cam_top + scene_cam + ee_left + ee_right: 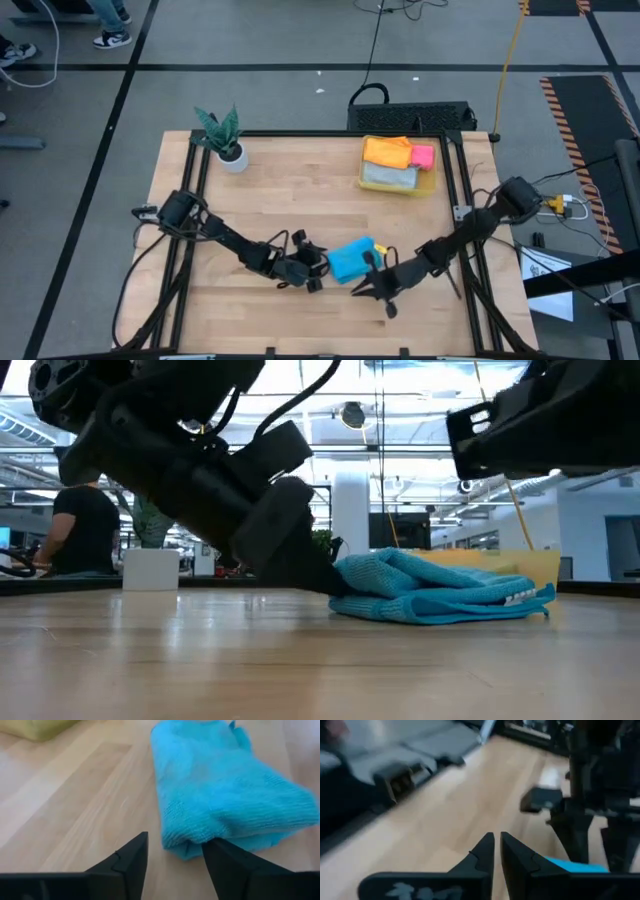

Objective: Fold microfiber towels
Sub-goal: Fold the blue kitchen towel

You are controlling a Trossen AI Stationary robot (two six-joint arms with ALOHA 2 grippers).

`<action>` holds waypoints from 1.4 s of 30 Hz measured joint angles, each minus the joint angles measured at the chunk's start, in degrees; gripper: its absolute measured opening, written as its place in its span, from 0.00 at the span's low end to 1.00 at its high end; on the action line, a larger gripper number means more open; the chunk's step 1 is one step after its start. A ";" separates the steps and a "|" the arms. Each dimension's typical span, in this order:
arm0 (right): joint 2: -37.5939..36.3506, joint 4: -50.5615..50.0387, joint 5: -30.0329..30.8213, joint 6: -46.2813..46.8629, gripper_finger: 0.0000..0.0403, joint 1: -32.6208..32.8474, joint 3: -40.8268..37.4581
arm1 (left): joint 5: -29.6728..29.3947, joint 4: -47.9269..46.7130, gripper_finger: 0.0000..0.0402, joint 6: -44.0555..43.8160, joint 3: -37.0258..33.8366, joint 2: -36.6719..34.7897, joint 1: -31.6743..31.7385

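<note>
The left gripper's (172,857) fingers stand apart, holding nothing; one fingertip (227,855) is right at the near fold of the blue towel (225,790), the other over bare wood beside it. In the high view this gripper (318,268) sits low on the table (290,190), just off the towel's left edge, near the middle of the front edge. The low view shows it down at the tabletop, against the towel's end.

The right gripper (497,847) has its fingers nearly together, with only a thin gap, and nothing between them. It hangs above the table at the blue towel's (351,260) right side, toward the front edge.

The blue towel (440,588) lies folded into a thick bundle flat on the wood, between the two grippers.

An orange towel (387,151), a pink towel (422,156) and a grey towel (388,176) sit in a yellow bin (428,187) near the back right corner. A potted plant (226,139) stands near the back left corner. In the low view a person (88,530) stands in the room beyond the table.
</note>
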 joint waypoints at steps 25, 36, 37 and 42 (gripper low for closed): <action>12.42 -18.49 27.99 -8.70 0.33 0.37 14.50 | -0.06 1.42 0.34 -1.25 0.06 -0.02 -0.06; 12.85 -20.89 28.39 -9.80 0.01 0.74 14.48 | -0.06 -0.09 0.34 -2.61 0.06 -0.02 -0.06; 12.51 -20.88 28.43 -9.96 0.01 0.97 14.48 | -0.07 -0.64 0.34 -2.73 0.04 -0.02 -0.08; 10.57 -21.03 28.32 -9.33 0.03 2.58 14.46 | -0.09 -3.66 0.34 -4.66 0.04 -0.02 -0.41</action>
